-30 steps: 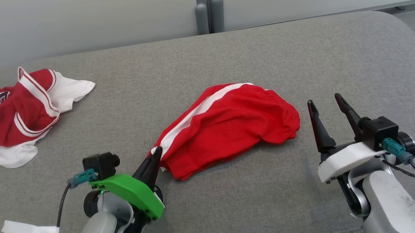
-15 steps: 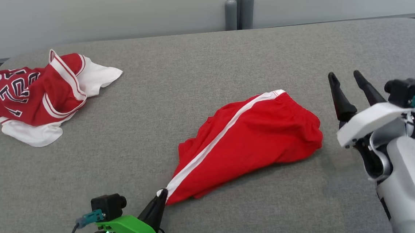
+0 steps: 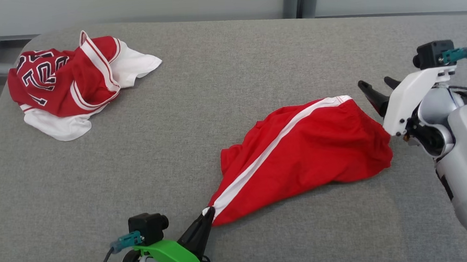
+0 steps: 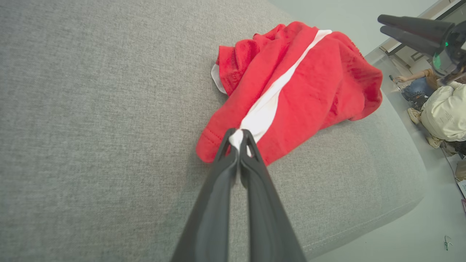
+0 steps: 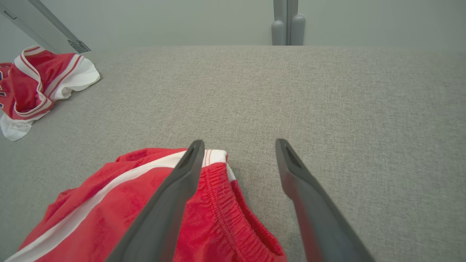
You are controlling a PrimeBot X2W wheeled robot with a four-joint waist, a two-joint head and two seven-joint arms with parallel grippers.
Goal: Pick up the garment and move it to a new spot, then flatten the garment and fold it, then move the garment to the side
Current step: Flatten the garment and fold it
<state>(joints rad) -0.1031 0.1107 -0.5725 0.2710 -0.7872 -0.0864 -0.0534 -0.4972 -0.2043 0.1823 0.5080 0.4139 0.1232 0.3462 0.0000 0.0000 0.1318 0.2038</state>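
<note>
Here we go: the left tool (image 3: pixel 208 213) is pressed together on the garment (image 3: pixel 312 146), pinching the very corner of the hem where the white stripe (image 3: pixel 268 153) runs out, and in the left wrist view you can see a nub of white cloth squeezed right between the tips. The garment, a pair of bright red shorts, lies on the grey counter (image 3: pixel 214 87), toward its right half and near the front edge, drawn into a long wedge from that pinched corner out to the gathered waistband (image 5: pixel 233 214). Over there the right tool (image 3: pixel 375 83) hovers with its fingers spread wide and nothing between them, one finger over the waistband end where the stripe finishes, the other over bare counter. To my eye this is the pick-up for the move, with the second grip yet to be made. Doing it well means bringing those spread fingers down to straddle the waistband edge at the stripe, biting through both layers of the elastic rather than skimming the top one, then lifting both ends level so the cloth hangs as one sheet instead of twisting. The fabric looks thin, soft and slippery, bunched into loose folds near the middle, so a shallow pinch could slide off. A red and white jersey (image 3: pixel 65 81) sits crumpled at the far left, well apart, leaving open counter between them for the new spot.
</note>
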